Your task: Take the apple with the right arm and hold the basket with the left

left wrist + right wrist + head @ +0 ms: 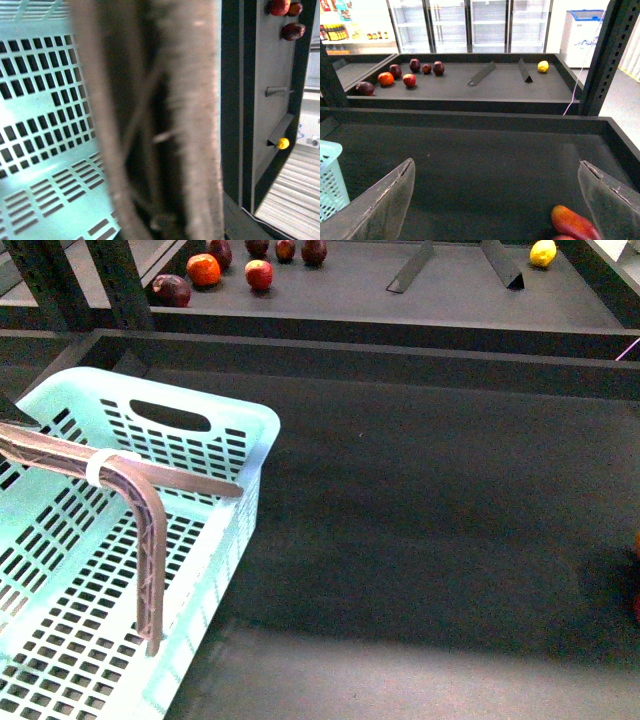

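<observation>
The turquoise basket [150,530] stands at the near left of the dark shelf, its grey-brown handle [145,530] with a white band raised. My left gripper [155,222] is shut on the basket's handle [190,125], which fills the left wrist view and hides the fingers. A round red apple [259,274] lies on the far shelf among other fruits; it also shows in the right wrist view [409,80]. My right gripper [496,165] is open and empty over the near shelf. An elongated red-orange fruit [575,224] lies by its right finger [612,200].
Dark maroon fruits [171,289] and an orange-red fruit [203,269] lie near the apple. A yellow fruit [543,252] and two slanted dividers [410,270] are on the far shelf. A raised ledge [400,340] separates the shelves. A dark post [605,55] stands at the right.
</observation>
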